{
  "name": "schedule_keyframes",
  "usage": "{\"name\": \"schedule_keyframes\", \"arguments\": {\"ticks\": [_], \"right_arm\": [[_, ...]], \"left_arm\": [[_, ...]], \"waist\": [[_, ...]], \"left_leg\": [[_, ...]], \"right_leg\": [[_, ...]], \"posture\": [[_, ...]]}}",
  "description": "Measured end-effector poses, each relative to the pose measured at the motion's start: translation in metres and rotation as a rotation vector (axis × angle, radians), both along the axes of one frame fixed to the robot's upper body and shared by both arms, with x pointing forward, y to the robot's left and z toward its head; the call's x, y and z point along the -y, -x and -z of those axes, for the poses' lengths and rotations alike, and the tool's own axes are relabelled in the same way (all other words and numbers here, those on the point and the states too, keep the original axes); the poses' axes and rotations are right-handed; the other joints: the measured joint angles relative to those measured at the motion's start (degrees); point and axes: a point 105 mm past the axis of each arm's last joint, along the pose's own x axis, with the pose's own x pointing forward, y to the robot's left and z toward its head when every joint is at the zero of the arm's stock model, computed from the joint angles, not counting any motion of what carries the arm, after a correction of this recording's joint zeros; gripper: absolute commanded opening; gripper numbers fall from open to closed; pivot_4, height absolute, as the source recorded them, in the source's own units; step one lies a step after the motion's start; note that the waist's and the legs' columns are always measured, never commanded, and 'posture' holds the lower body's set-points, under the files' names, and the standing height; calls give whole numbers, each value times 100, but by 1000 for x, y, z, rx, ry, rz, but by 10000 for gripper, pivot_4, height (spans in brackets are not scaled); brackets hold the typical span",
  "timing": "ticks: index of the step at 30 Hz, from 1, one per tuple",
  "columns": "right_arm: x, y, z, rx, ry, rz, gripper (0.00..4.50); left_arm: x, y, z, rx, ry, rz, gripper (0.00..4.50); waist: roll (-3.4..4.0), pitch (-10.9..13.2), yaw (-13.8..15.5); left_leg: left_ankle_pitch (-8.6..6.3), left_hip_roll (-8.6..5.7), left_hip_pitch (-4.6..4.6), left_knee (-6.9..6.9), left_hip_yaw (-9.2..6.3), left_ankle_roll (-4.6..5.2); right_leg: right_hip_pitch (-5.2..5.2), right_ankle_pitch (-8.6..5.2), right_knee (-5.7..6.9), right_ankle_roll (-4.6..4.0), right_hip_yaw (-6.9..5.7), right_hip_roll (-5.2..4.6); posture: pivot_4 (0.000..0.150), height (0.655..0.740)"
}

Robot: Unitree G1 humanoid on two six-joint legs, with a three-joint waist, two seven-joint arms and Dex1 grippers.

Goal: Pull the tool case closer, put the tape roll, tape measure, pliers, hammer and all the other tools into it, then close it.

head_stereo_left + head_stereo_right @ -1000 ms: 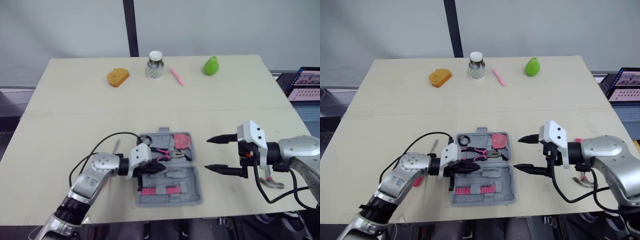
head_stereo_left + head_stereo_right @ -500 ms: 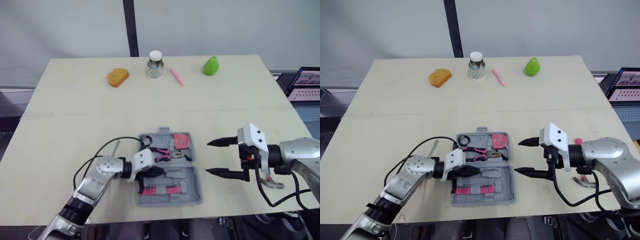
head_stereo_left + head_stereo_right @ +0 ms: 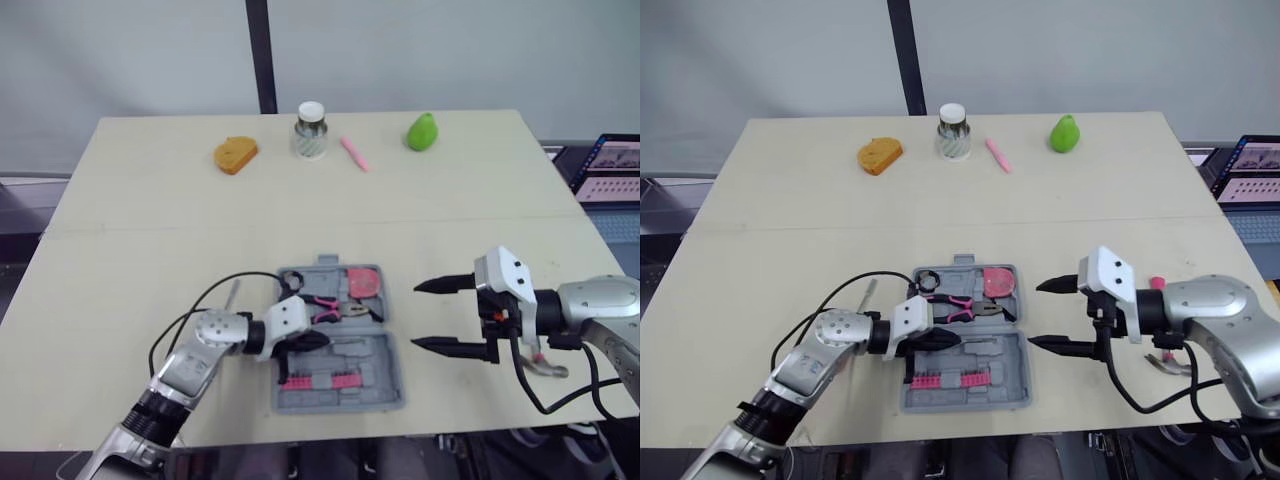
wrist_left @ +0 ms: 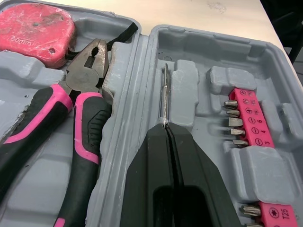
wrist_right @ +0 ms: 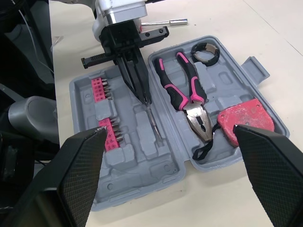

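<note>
Tool case (image 3: 372,352) is lying open at lower centre. Left claw (image 4: 165,126) is entering from the left, pressed together on a metal rod (image 4: 163,97); the rod's long axis is running left to right, tip pointing right. Right claw (image 3: 414,315) is hovering spread just right of the case. Beyond the rod, pliers (image 3: 330,305) are pointing their nose right towards the tape measure (image 3: 364,284). Bread (image 3: 236,154), jar (image 3: 311,130), pen (image 3: 354,153) and pear (image 3: 423,131) are lining the upper table edge.

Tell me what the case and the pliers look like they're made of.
The case looks like moulded grey plastic, matte, with shaped recesses for each tool. The pliers have a dull grey metal head, probably steel and somewhat worn. Their handles wear pink and black sleeves, likely rubber or soft plastic.
</note>
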Motion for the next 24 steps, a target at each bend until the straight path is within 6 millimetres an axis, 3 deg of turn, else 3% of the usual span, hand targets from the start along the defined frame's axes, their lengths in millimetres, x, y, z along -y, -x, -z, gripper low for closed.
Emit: {"name": "schedule_keyframes", "arguments": {"ticks": [24], "right_arm": [[1, -1, -2, 12, 17, 4, 45000]], "left_arm": [[4, 2, 1, 132, -87, 87, 675]], "waist": [[-1, -1, -1]], "left_leg": [[0, 0, 1, 0, -1, 0]], "right_leg": [[2, 0, -1, 0, -1, -1]], "posture": [[1500, 7400]]}}
